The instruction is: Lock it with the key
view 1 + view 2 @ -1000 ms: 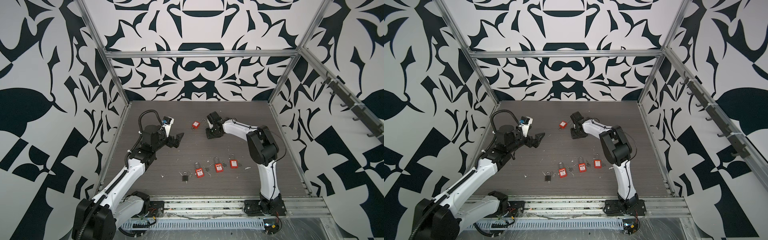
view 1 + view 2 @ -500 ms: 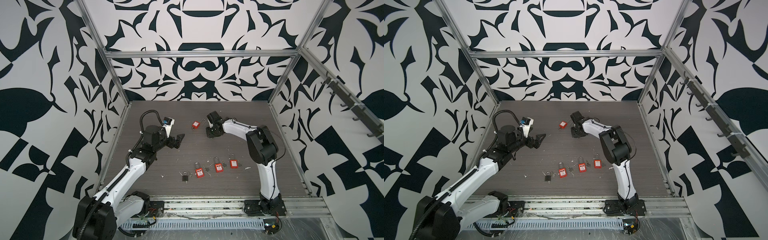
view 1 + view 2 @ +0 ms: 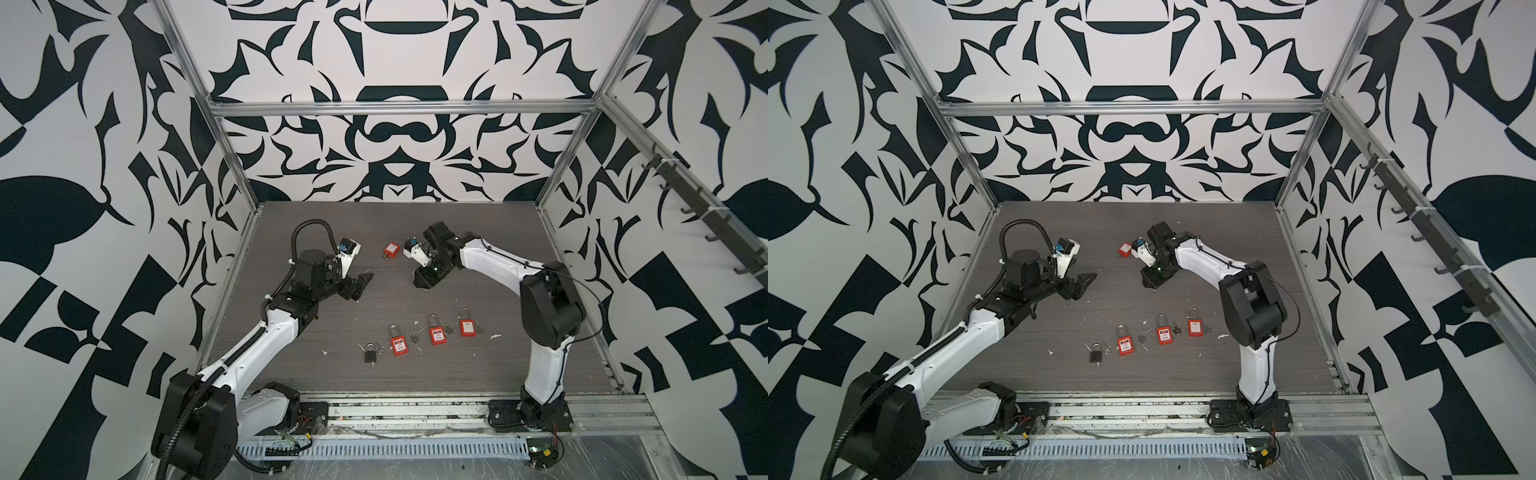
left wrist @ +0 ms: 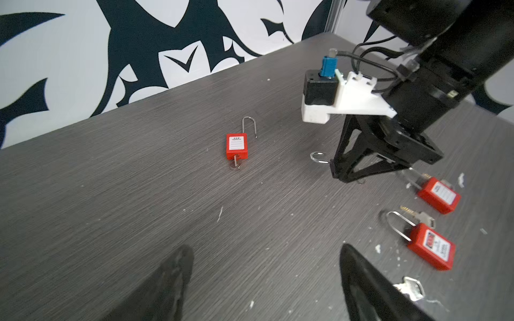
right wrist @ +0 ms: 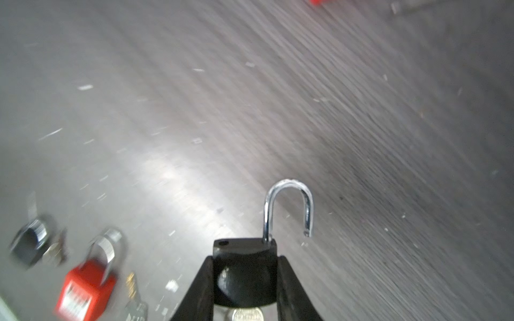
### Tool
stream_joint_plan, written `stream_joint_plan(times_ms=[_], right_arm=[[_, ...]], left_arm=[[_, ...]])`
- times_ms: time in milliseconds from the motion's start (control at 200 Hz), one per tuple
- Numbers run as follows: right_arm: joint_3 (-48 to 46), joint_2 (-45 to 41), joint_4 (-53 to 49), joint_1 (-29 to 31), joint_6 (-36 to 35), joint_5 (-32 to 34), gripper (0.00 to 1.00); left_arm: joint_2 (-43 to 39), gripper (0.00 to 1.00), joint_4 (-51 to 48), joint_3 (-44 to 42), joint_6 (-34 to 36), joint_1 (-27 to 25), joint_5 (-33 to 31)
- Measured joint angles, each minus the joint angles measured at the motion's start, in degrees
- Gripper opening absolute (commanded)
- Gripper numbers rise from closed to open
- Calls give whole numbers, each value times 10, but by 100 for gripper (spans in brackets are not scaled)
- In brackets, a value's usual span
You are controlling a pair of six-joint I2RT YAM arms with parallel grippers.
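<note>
1. Bench (image 3: 332, 224): grey wood-grain top flecked with white chips. It carries every item below.
2. Left arm (image 3: 266, 340): reaches in from the near left corner.
3. Right arm (image 3: 498, 266): reaches from the near right and bends back toward the middle of the bench.
4. Left tool (image 4: 264, 258): fingers well apart with nothing between them, hanging over bare bench.
5. Right tool (image 5: 244, 258): angled down at the bench and clamped on the body of item 6. Its tips are clear of the surface.
6. Black padlock (image 5: 244, 275): the task's thing, held in the right tool.
   - Its long axis runs along the tool's fingers.
   - The shackle (image 5: 289, 194) juts out past the tips, its free leg swung clear of its hole, so the padlock is unlocked.
   - The shackle end faces the left arm's side, and the padlock is near the middle of the bench, a short way from the left tool.
   - Judgement: the left tool is the free one and must come in along that axis, toward the shackle. The keyed end sits deep between the fingers and looks hard to reach.
7. Red padlock (image 4: 236, 146): lies flat at the back between the two tools, shackle open, with a key in its base.
8. Three red padlocks (image 3: 436, 336): in a row near the front, with loose keys (image 3: 413, 337) beside them.
9. Second black padlock (image 3: 370, 355): at the left end of that row.
10. Key (image 5: 246, 315): a round silver head at the base of item 6, apparently seated.
</note>
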Motion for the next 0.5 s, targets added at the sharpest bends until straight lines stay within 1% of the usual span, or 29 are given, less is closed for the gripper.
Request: stream_joint_plan(times_ms=[130,305,390,500], right_arm=[[-11,-54,-9,4,-80,-29,26],[-69,-127,3,10,-173,-87,25],[-93,-155,13,10,-205,-120,23],[-104,-176,16,12,-226,-156,22]], left_arm=[[-28,70,27,-20,53,0,53],[-37,60,44,-45,115,-3,151],[-36,54,49,-49,139,-11,185],[-34,53,53,-51,180,-38,203]])
